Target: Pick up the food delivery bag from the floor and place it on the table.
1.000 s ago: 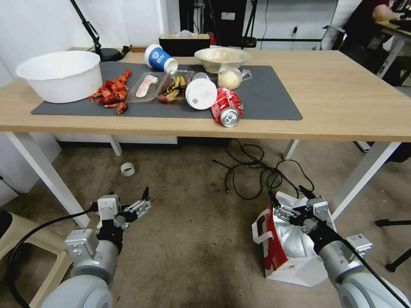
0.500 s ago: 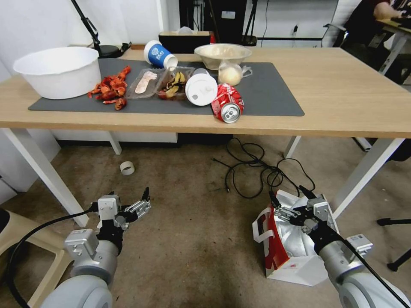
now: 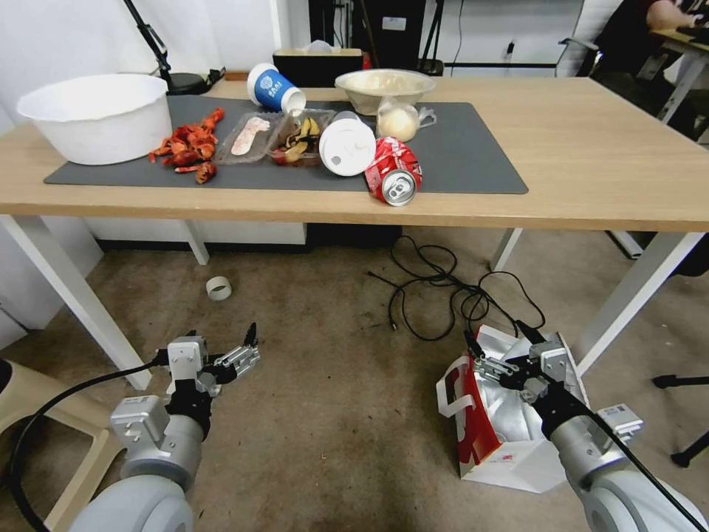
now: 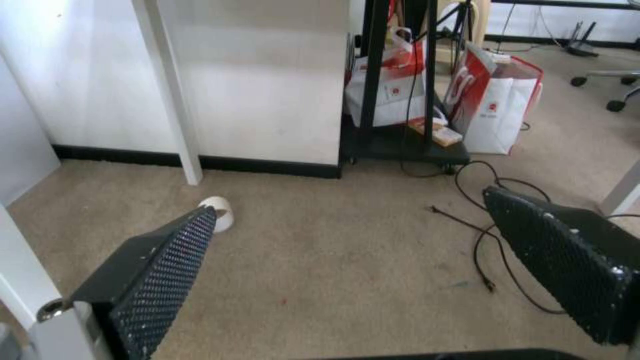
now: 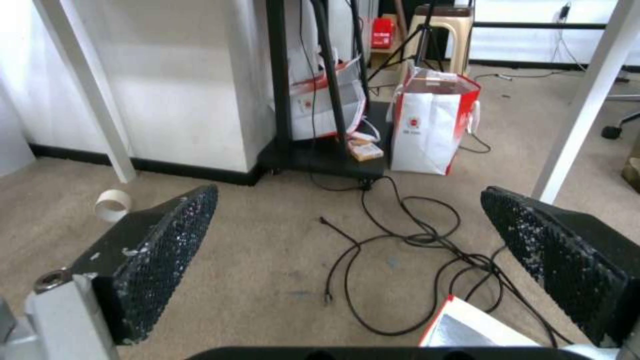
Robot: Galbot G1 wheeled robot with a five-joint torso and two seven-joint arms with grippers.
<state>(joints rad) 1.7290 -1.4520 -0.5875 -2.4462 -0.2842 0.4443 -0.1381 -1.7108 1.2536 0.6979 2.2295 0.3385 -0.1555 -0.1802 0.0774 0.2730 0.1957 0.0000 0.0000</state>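
Observation:
The food delivery bag (image 3: 509, 462) stands open on the floor (image 3: 325, 384) at the lower right, white with a red side panel and foil lining; one corner of it (image 5: 467, 330) lies below my right fingers. My right gripper (image 3: 492, 330) hovers open just over the bag's mouth, its fingers spread (image 5: 350, 191) and holding nothing. My left gripper (image 3: 221, 332) is open above bare carpet at the lower left, and its wrist view (image 4: 348, 201) confirms nothing is between the fingers. The light-wood table (image 3: 591, 170) with its grey mat (image 3: 473, 162) stretches across ahead.
A black cable (image 3: 443, 295) coils on the floor just beyond the bag, and a tape roll (image 3: 218, 287) lies under the table. White table legs (image 3: 66, 295) (image 3: 635, 295) flank the space. Bowls, cups, a can (image 3: 395, 181) and scraps cover the mat. Other white-and-red bags (image 5: 430, 130) stand farther back.
The whole head picture has shifted slightly, so the camera moved a little. Both grippers and the bag hold the same places.

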